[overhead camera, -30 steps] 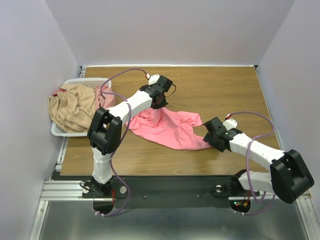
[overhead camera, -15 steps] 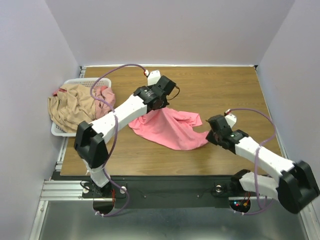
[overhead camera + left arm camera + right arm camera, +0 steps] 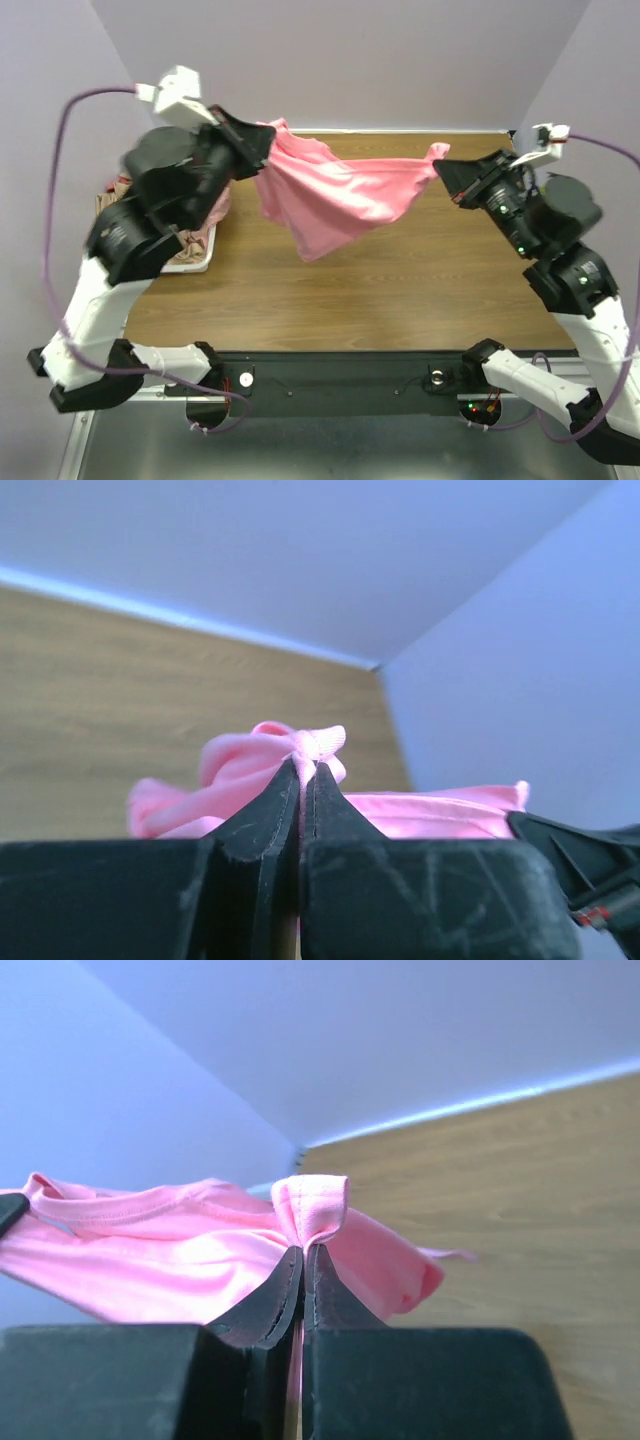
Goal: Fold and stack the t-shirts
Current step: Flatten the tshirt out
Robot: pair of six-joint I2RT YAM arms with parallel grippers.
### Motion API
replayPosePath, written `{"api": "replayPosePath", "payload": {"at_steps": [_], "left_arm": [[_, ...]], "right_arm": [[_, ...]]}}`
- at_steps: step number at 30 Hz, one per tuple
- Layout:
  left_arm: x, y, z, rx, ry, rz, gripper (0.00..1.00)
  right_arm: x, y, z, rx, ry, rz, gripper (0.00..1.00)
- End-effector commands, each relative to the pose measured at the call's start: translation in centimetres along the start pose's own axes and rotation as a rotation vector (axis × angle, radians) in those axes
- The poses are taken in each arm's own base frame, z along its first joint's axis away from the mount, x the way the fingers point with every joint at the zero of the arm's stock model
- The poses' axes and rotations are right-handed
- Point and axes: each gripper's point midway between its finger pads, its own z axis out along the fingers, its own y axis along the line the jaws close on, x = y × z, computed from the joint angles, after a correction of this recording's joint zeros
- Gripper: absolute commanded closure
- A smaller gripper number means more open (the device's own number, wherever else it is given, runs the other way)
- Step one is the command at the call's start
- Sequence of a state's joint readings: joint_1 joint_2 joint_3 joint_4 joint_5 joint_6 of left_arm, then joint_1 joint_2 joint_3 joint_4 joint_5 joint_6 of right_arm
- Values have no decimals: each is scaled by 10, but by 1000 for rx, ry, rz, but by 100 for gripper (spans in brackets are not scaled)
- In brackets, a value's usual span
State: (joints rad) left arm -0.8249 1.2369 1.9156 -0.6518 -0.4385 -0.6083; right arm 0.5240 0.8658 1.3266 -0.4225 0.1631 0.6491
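Observation:
A salmon-pink t-shirt (image 3: 335, 195) hangs in the air above the wooden table (image 3: 400, 290), stretched between both arms and sagging in the middle. My left gripper (image 3: 268, 137) is shut on its left corner, a bunch of pink cloth (image 3: 318, 742) pinched between the fingertips (image 3: 285, 785). My right gripper (image 3: 447, 168) is shut on the opposite corner, where a fold of cloth (image 3: 312, 1205) pokes up past the jaws. A tan-beige t-shirt (image 3: 183, 252) is mostly hidden behind the left arm, and a bit of dusty pink cloth (image 3: 218, 203) shows beside it.
The white slatted basket (image 3: 196, 262) sits at the table's left edge, largely covered by the raised left arm. Purple walls close in the table on the left, back and right. Cables loop from both wrists.
Both arms have risen high off the table, lifting the salmon-pink t-shirt from the surface and spreading it between them. The right gripper closed on its corner.

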Motion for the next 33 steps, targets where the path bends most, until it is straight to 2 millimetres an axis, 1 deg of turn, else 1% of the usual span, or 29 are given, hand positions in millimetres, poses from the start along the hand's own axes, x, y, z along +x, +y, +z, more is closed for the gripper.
{"api": "replayPosePath", "payload": {"at_steps": [1, 2, 3, 4, 6, 8, 9, 10, 12, 13, 14, 15, 16, 17, 18, 19, 20, 21, 22, 23, 24, 25, 26, 28, 29, 30, 31, 32, 33], "left_arm": [[-67, -49, -52, 284, -155, 2, 100], [-75, -53, -58, 305, -175, 13, 100], [-79, -53, -62, 314, -188, 13, 100], [-81, -54, -63, 314, -192, 14, 100], [-81, -47, -59, 275, -200, 6, 100], [-73, -40, -50, 231, -187, 5, 100], [-64, -31, -39, 179, -179, 8, 100], [-51, -19, -25, 115, -167, 17, 100], [-35, -6, -8, 43, -150, 20, 100], [-18, 0, 8, -1, -117, 42, 100], [-10, 8, 18, -51, -107, 43, 100], [-3, 12, 28, -76, -91, 49, 100], [9, 28, 53, -140, -62, 76, 100], [11, 27, 64, -123, -37, 75, 100], [11, 35, 78, -142, -23, 70, 100], [25, 48, 105, -176, 23, 79, 100], [25, 54, 120, -180, 35, 78, 100], [-1, 57, 129, -173, -6, 76, 100], [-10, 56, 139, -171, -18, 84, 100], [5, 67, 167, -202, 35, 116, 100], [-36, 38, 160, -118, -45, 127, 100], [-27, 41, 179, -122, -18, 146, 100], [-49, 20, 170, -56, -68, 137, 100], [-45, 18, 174, -28, -58, 153, 98], [-62, 6, 159, 13, -111, 139, 97], [-29, 28, 172, -32, -36, 152, 97], [-45, 20, 151, 0, -92, 131, 97], [-35, 29, 148, -18, -75, 126, 97], [12, 62, 157, -88, 25, 137, 97]], "right_arm": [[-50, 56, -23, -188, -78, -68, 100], [-59, 61, -27, -196, -97, -69, 100], [-65, 64, -28, -198, -108, -70, 99], [-76, 69, -32, -202, -134, -71, 100], [-73, 61, -24, -154, -125, -64, 100], [-74, 50, -17, -92, -139, -61, 100], [-65, 39, -11, -52, -122, -57, 100], [-56, 23, -3, 8, -115, -62, 100], [-45, 5, 6, 81, -105, -65, 100], [-43, -9, 10, 141, -118, -71, 99], [-32, -24, 17, 197, -101, -84, 100], [-35, -29, 16, 228, -117, -85, 100], [-32, -44, 24, 299, -128, -100, 100], [-34, -51, 27, 336, -138, -120, 100], [-35, -57, 32, 375, -149, -136, 100], [-42, -66, 42, 447, -179, -159, 100], [-43, -72, 50, 488, -185, -184, 100], [-49, -76, 55, 529, -199, -222, 100], [-55, -79, 61, 563, -215, -240, 100], [-64, -76, 77, 582, -230, -254, 100], [-74, -80, 82, 590, -238, -268, 100], [-75, -74, 92, 550, -219, -262, 100], [-91, -68, 94, 535, -251, -245, 100], [-99, -60, 92, 514, -269, -234, 100], [-100, -57, 89, 502, -272, -227, 100], [-100, -58, 80, 501, -276, -219, 99], [-95, -60, 76, 493, -260, -221, 100], [-90, -63, 69, 492, -251, -216, 99], [-67, -79, 58, 505, -207, -213, 100]]}}
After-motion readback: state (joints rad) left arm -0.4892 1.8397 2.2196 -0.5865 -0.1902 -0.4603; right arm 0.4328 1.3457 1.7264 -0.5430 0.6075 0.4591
